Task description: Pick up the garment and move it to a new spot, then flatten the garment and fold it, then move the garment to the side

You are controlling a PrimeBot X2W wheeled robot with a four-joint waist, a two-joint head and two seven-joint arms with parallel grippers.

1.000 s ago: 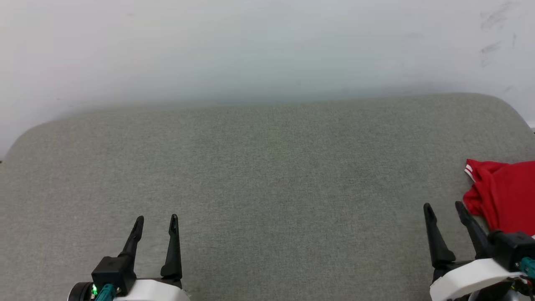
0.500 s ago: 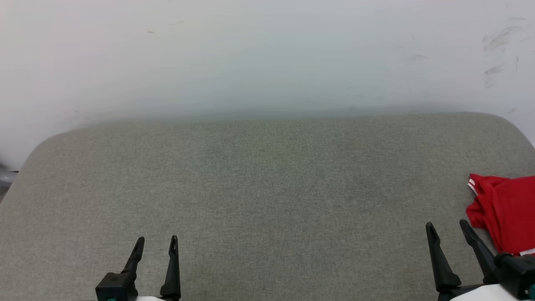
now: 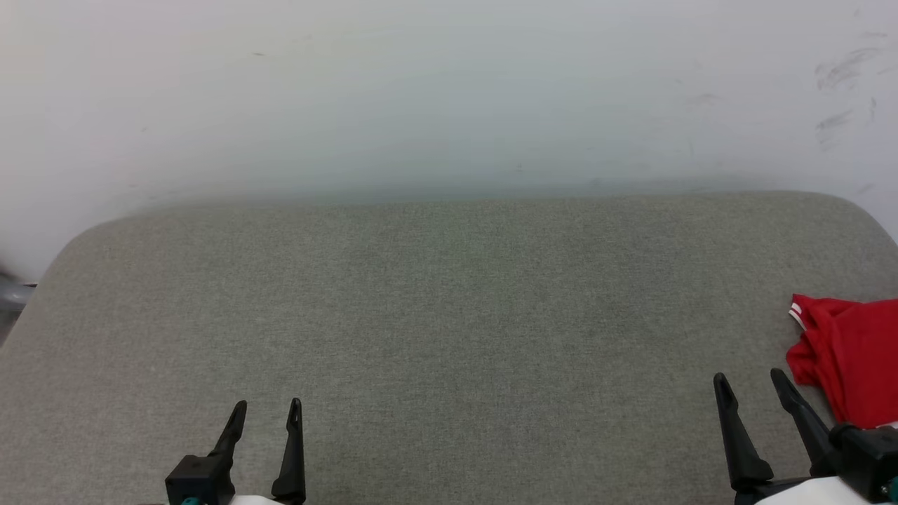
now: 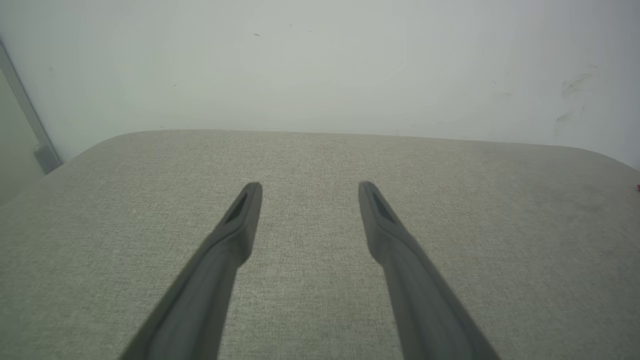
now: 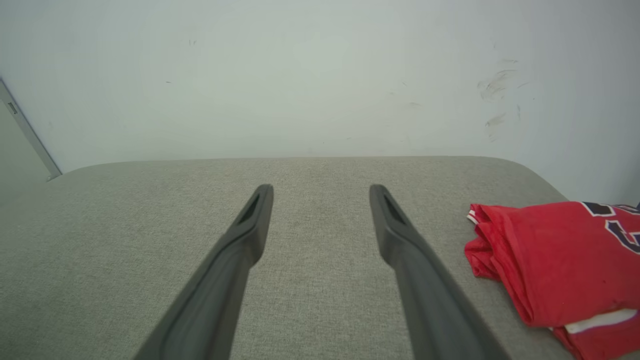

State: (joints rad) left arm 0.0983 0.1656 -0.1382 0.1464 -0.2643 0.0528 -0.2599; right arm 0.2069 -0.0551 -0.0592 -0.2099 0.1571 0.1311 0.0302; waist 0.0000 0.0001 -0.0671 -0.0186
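The red garment [image 3: 852, 358] lies folded at the right edge of the grey cushion, cut off by the head view's border. The right wrist view shows the garment [image 5: 560, 260] with black white-outlined characters, striped trim at one corner and a white strip underneath. My right gripper [image 3: 748, 377] is open just left of the garment, apart from it, with nothing between its fingers [image 5: 320, 187]. My left gripper [image 3: 268, 405] is open at the lower left above bare fabric, empty [image 4: 310, 185].
A broad grey fabric cushion [image 3: 449, 301] with rounded far corners spans the work area. Behind it rises a pale wall [image 3: 449, 91] with scuff marks at the upper right. A grey metal strip [image 4: 25, 115] runs down the wall at the far left.
The whole head view has shifted, so the camera has tilted up. Both grippers sit lower in it and stay open. The garment lies as before.
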